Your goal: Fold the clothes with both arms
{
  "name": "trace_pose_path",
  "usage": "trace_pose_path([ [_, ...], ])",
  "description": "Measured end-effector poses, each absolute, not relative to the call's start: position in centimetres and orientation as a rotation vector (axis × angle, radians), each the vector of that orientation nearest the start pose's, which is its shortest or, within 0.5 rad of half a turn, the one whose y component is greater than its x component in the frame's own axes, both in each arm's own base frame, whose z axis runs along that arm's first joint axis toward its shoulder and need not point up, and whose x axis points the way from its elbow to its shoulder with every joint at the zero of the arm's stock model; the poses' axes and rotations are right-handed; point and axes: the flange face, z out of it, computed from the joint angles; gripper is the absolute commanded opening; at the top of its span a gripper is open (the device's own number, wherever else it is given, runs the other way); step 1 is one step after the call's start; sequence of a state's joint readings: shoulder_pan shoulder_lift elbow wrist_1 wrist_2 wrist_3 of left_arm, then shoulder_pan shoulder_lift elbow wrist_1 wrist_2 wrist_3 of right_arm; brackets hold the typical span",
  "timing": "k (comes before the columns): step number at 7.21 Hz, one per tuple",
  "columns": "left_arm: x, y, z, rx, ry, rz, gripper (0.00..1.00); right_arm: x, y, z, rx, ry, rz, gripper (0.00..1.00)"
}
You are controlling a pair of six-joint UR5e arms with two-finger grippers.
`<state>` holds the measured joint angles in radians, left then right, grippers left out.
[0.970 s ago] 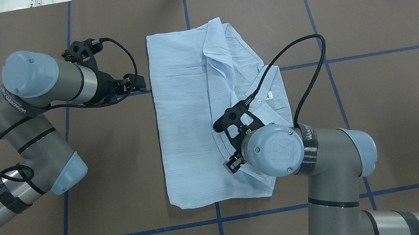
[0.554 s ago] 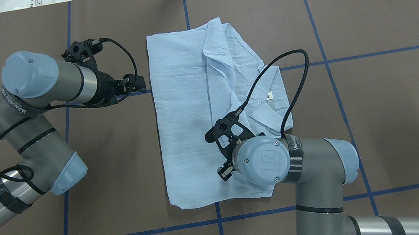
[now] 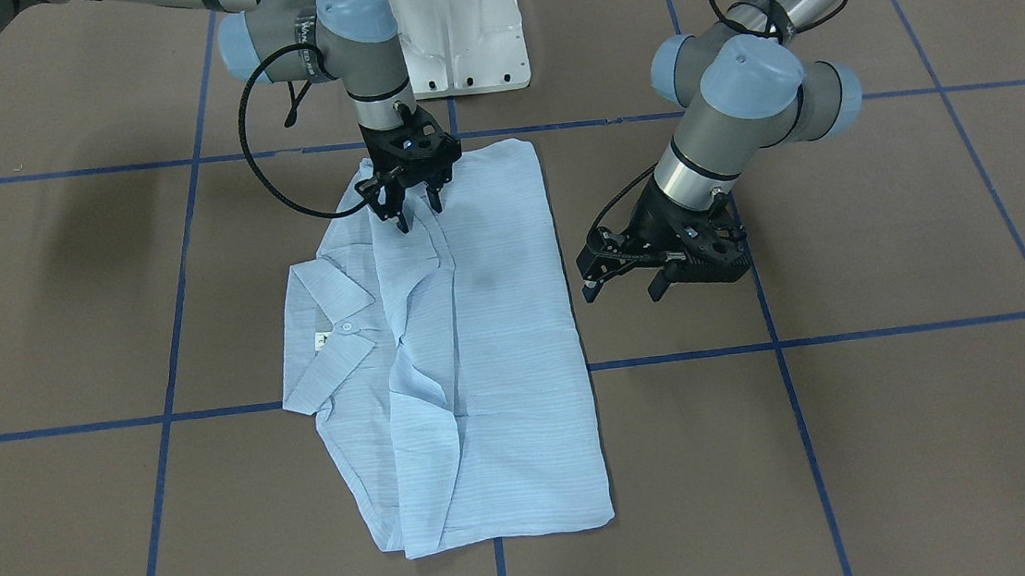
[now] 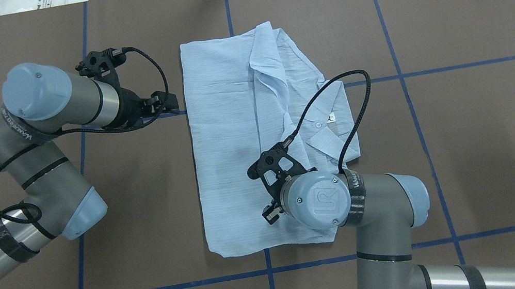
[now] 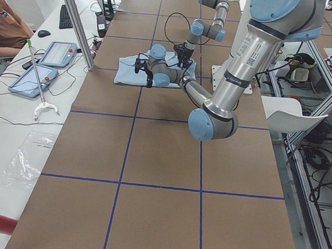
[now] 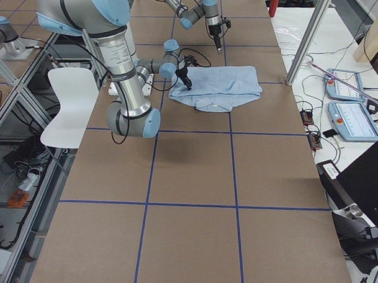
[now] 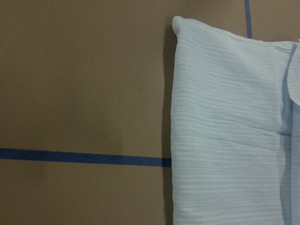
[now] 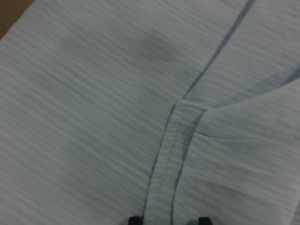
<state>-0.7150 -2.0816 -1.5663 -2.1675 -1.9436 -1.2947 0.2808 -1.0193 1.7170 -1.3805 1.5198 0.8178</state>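
- The shirt [image 4: 226, 144] lies folded into a long rectangle at the middle of the brown table [image 4: 469, 130]. Its collar [image 4: 331, 116] juts out on the right side.
- The right gripper [image 3: 419, 214] points straight down over the shirt's near end, toward the robot's base. Its fingers are spread apart, one on each side of a stitched hem, and hold nothing.
- The left gripper [image 3: 624, 289] hovers just beside the shirt's left edge, above a blue tape line [image 7: 79, 156]. Its fingers are spread and empty.
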Motion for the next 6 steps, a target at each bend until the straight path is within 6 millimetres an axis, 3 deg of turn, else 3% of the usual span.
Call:
trace_pose_path([
  [5,45.1,-51.9,30.1,0.216,1.109,-0.189,1.0,-58.4,-32.4,25.2,0.498,-0.764,-0.4,0.0],
  [6,45.2,-51.9,30.0,0.216,1.109,-0.19,1.0,-56.6,-33.2,25.1,0.497,-0.762,-0.385,0.0],
])
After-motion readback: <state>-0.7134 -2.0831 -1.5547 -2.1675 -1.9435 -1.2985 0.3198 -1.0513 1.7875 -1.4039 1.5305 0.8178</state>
